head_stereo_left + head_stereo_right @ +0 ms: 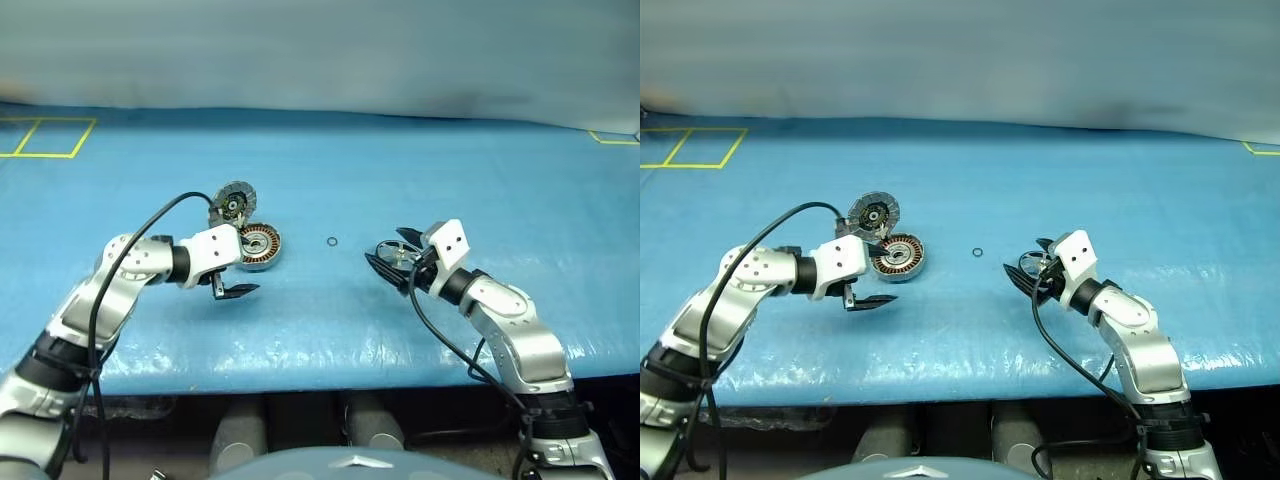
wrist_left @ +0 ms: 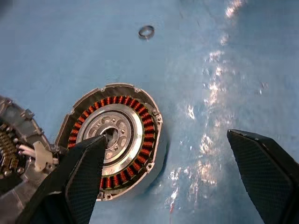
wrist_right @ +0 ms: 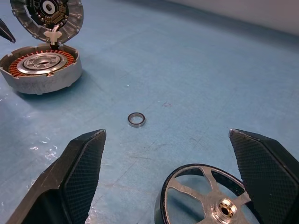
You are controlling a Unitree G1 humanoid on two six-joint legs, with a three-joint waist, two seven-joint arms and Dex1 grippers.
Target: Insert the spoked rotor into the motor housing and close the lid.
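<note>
Toward the near edge of the bench, on its right half, the right tool stood with its fingers wide apart and nothing clamped, the spoked rotor lying flat on the blue surface between the two pads. If the fingers closed unevenly from there, one pad would likely reach the thin rim first and push the ring sideways or tip it on edge, since it looked light and the covering glossy. On the left half the left tool hovered, also spread and empty, just on the near side of the motor housing, one finger crossing in front of the copper windings in the left wrist view. A careless descent could scrape those windings or shove the cup toward the far edge. The lid stood tilted up at the housing's far side, seemingly tethered to it by thin wires, so a nudge to either might drop it shut before the rotor went in. A small loose ring lay between the two tools, where a carried rotor could sweep it away.
</note>
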